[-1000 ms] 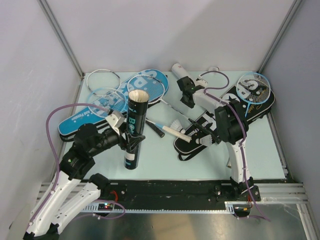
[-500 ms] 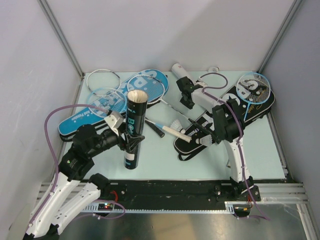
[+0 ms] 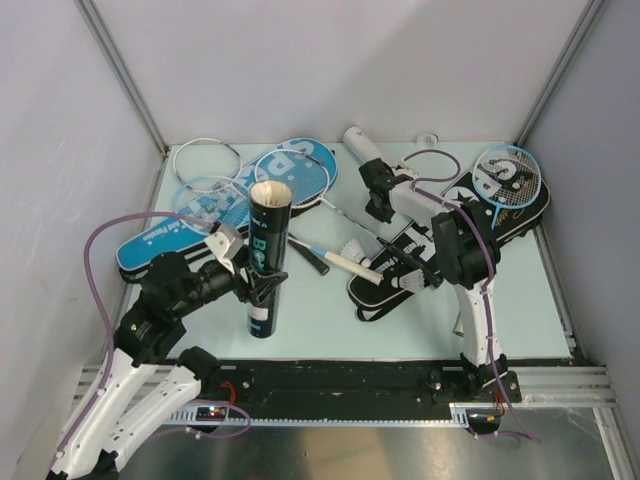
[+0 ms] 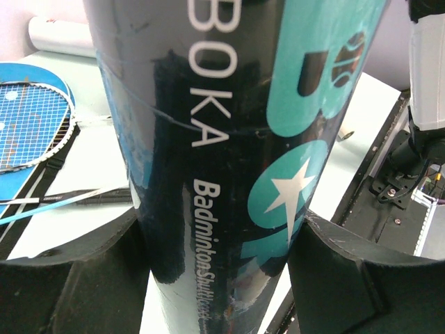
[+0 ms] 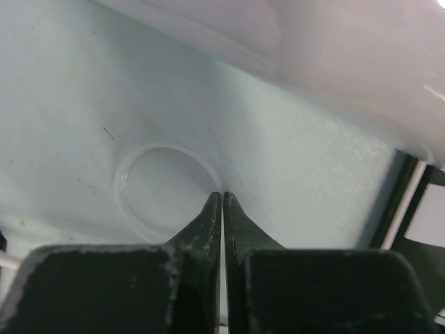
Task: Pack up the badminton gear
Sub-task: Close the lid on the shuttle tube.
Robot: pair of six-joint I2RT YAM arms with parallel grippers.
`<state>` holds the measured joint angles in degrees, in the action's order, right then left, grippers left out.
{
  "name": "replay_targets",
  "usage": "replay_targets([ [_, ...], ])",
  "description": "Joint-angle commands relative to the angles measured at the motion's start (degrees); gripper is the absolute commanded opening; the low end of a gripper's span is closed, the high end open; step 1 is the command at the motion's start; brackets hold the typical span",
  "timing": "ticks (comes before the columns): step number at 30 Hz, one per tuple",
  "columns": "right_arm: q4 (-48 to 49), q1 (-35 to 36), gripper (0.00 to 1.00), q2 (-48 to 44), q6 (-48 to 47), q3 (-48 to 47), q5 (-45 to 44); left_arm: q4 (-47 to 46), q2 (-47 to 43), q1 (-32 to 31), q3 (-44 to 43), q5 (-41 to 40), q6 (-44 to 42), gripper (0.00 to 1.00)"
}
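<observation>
Top view, left tool [image 3: 262, 282]: clamped on the black shuttle tube [image 3: 268, 255], which stands upright over the near worktop [image 3: 330, 330] with its mouth uncapped.
Top view, right tool [image 3: 378, 207]: low at the back, near the white tube [image 3: 361, 144].
Top view, loose gear: one shuttlecock [image 3: 352, 247] lies on the worktop and a second shuttlecock [image 3: 410, 283] on the black cover [image 3: 455, 225]. Rackets lie on top of it and of the blue cover [image 3: 150, 245], none inside.
Left wrist view: the tube fills the gap between both fingers [image 4: 76, 278].
Right wrist view: the tool [image 5: 222, 197] is pressed closed, tips at the rim of a clear ring [image 5: 132, 209]. It may be pinching that rim; too close to tell.
Progress: early. Shuttlecocks, cap and rackets all remain unpacked.
</observation>
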<state>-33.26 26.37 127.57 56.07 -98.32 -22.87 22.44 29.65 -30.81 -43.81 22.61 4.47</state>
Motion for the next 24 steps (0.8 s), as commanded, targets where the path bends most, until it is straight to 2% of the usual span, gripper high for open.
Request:
replay_targets([
  [1, 5.0, -0.5, 0.0, -8.2, -3.5, 4.2, 2.7, -3.2, -0.5, -0.3, 0.2, -0.4, -1.4, 0.48],
  [7, 11.0, -1.6, 0.0, -19.2, -8.6, 10.5, 5.2, -3.6, 1.2, -1.2, 0.4, -0.4, -2.3, 0.48],
  [10, 14.3, -3.0, 0.0, -25.5, -13.4, 13.9, 10.0, -3.6, 2.6, -1.4, 0.3, 0.0, -3.2, 0.48],
  [14, 13.3, -5.7, 0.0, -32.3, -21.8, 14.7, 20.0, -3.5, 4.8, -1.7, 0.2, 2.6, -5.3, 0.48],
  [19, 9.9, -9.9, 0.0, -42.6, -31.1, 16.8, 38.0, -3.1, 7.2, -2.3, 0.2, 3.1, -8.9, 0.47],
  [24, 5.3, -13.5, 0.0, -50.2, -36.6, 18.5, 57.3, 0.0, 10.5, -6.3, -1.4, -3.8, -16.8, 0.47],
])
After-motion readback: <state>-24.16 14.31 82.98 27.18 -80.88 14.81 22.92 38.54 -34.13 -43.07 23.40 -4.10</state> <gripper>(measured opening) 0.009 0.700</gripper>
